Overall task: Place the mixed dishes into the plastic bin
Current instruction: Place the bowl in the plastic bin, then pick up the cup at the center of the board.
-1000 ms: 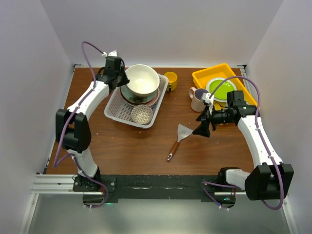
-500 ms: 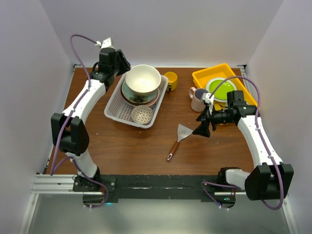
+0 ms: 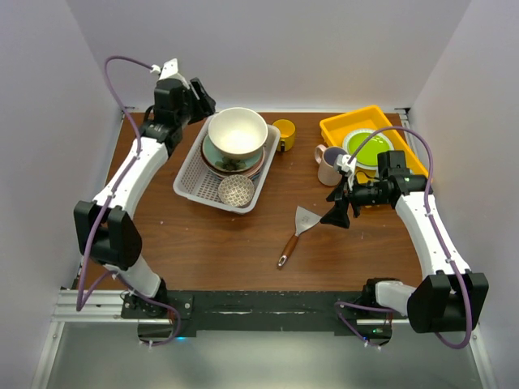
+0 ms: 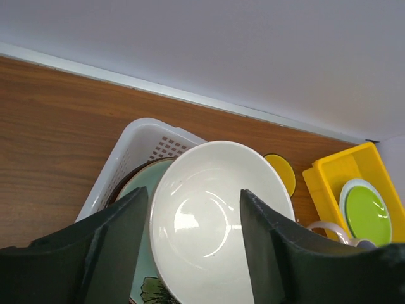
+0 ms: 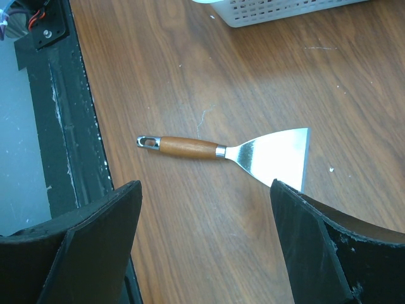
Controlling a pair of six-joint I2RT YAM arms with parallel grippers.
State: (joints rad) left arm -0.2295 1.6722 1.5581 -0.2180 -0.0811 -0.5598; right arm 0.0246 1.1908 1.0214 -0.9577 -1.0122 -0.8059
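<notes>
The plastic bin (image 3: 193, 180) stands at the back left of the table. In it a large cream bowl (image 3: 237, 132) tops a stack of plates (image 3: 212, 156), with a small patterned bowl (image 3: 236, 190) at the near end. My left gripper (image 3: 203, 103) hangs open above the bin's far left corner, holding nothing. In the left wrist view its jaws frame the cream bowl (image 4: 215, 215) from above without touching it. A yellow mug (image 3: 284, 132) and a purple-lined cream mug (image 3: 330, 164) stand on the table right of the bin. My right gripper (image 3: 336, 212) is open over bare wood.
A wooden-handled metal spatula (image 3: 296, 233) lies on the table left of the right gripper; it also shows as the spatula (image 5: 228, 151) in the right wrist view. A yellow tray (image 3: 334, 128) at the back right holds a lime-green plate (image 3: 366, 148). White walls enclose the table.
My left gripper has opened and risen almost straight up, away from the cream bowl, which stays on the plate stack. The right arm has not moved.
</notes>
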